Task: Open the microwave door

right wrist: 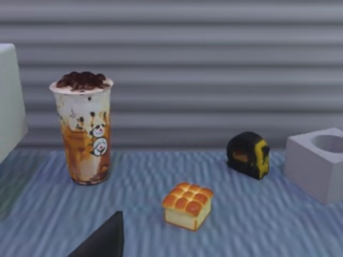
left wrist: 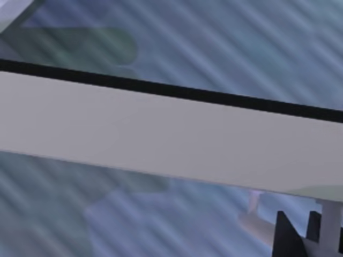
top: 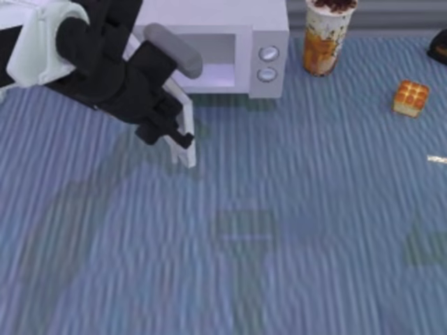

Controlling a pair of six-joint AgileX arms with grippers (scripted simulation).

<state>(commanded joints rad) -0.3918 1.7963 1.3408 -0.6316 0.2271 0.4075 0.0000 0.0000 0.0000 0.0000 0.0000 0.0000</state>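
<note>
I see one microwave [top: 241, 42], its two knobs [top: 268, 53] facing me; its one microwave door [top: 187, 136] stands swung out, my left claw [top: 183, 138] clenched on its edge. Right of the microwave: one cup [top: 327, 35], one bun [top: 411, 98].

Standing near the far edge of the blue-grey ribbed table [top: 293, 230], right of centre: a tall clear plastic cup of brown-streaked milk tea [top: 328, 36] with dark topping and a small panda print. Nearer the right edge, apart from the cup, a small golden-brown square pull-apart bread loaf [top: 411, 98]. At the far right corner, a black and yellow tape measure [right wrist: 247, 155], with a pale grey block with a round hollow [right wrist: 317, 162] just beside it.
</note>
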